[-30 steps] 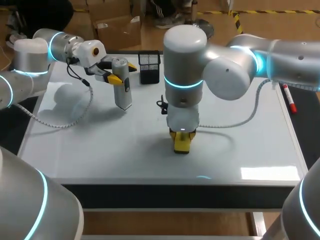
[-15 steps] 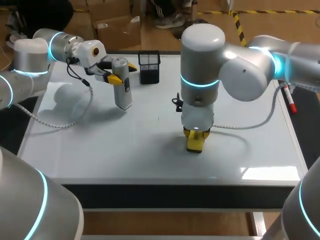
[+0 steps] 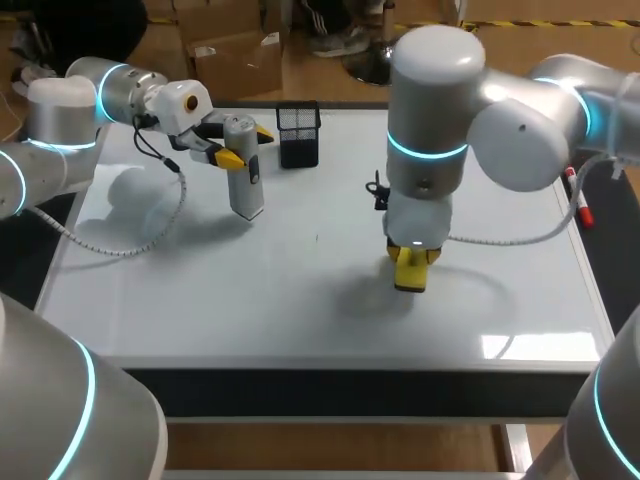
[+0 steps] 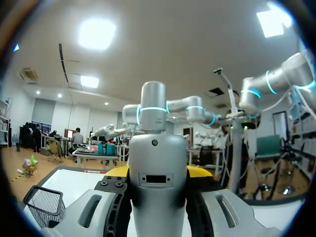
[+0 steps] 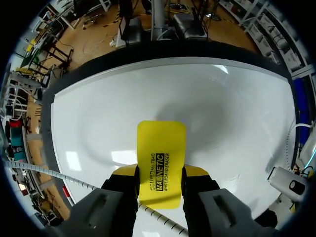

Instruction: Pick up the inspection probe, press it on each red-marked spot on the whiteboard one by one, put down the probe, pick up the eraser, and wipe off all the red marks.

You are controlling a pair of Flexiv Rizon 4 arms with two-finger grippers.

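Right wrist view, flat yellow eraser (image 5: 161,157), rounded corners

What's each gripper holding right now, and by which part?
Left gripper: the inspection probe, by its upper body. Right gripper: the yellow eraser, by its long edges.

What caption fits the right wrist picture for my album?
Right gripper holds the yellow eraser over the whiteboard.

Bright overhead light; glare and soft shadows on the whiteboard (image 3: 540,345).
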